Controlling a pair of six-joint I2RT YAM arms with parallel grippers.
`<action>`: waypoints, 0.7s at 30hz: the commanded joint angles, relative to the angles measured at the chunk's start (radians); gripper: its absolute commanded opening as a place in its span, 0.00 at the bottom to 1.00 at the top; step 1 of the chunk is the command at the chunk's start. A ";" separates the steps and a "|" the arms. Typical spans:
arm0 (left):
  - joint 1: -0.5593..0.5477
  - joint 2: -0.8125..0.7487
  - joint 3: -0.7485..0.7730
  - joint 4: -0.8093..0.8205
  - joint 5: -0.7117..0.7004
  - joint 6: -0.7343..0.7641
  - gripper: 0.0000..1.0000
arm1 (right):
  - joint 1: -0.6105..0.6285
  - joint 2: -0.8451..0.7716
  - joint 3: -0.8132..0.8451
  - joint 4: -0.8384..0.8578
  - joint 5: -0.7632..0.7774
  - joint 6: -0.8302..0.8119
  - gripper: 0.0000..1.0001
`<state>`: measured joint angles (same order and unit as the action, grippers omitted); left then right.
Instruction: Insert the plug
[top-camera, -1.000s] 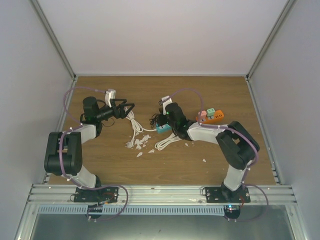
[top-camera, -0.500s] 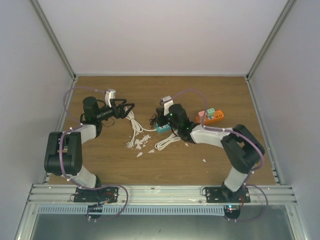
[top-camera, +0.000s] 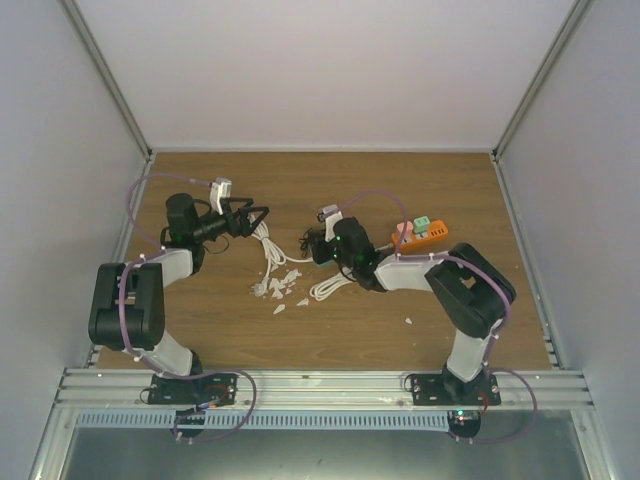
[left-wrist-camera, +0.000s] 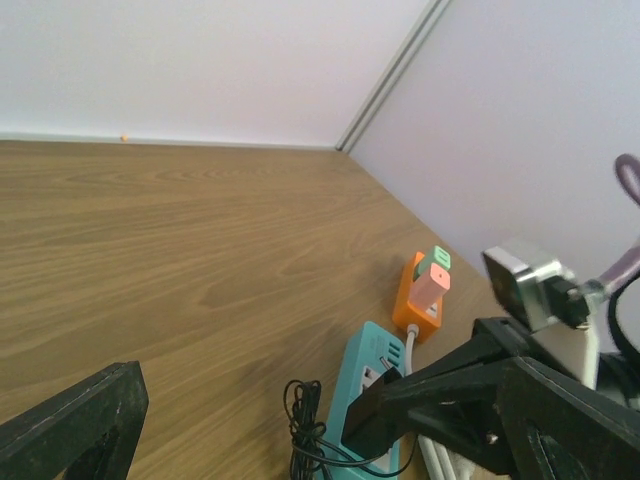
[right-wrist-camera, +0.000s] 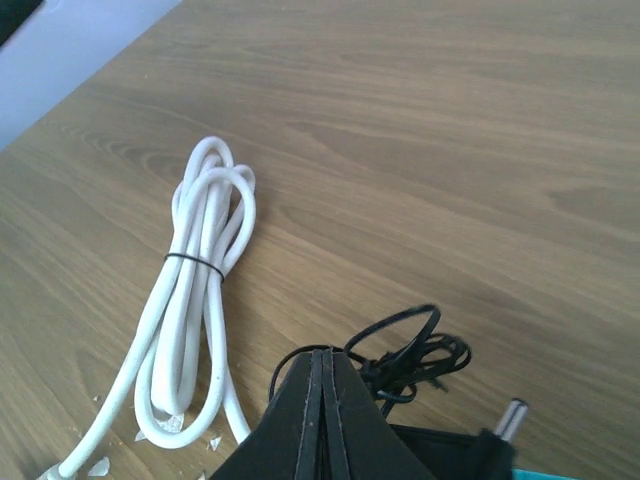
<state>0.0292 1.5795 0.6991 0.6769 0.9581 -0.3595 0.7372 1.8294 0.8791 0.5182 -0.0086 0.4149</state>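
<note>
The right fingers (right-wrist-camera: 305, 420) are shut beside the black plug (right-wrist-camera: 440, 455) over the teal power strip (left-wrist-camera: 365, 365) mid-scene on the desk (top-camera: 330, 180), while the left fingers (left-wrist-camera: 75, 420) gape wide, empty.

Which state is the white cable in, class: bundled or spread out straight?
Bundled. The white cable lies in long folded loops, cinched around its middle by a thin black tie.

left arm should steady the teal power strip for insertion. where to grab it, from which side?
Probably pinch the teal power strip across its narrow width at the far end, nearest the orange strip, coming from above. It lies flat, so the long sides give parallel faces. The right end effector covers the near end, with black cord beside it.
</note>
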 joint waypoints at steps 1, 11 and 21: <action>0.006 0.011 0.008 0.037 -0.025 -0.003 0.99 | 0.009 -0.149 0.005 -0.051 0.062 -0.089 0.02; -0.053 0.011 0.029 -0.004 -0.036 0.067 0.99 | -0.024 -0.691 -0.185 -0.348 0.710 0.218 1.00; -0.323 0.010 0.126 -0.304 -0.168 0.350 0.99 | -0.060 -0.975 -0.417 -0.529 0.641 0.188 1.00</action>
<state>-0.2070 1.5894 0.7883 0.5056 0.8959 -0.1616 0.6804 0.9478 0.5114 0.0452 0.5774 0.5835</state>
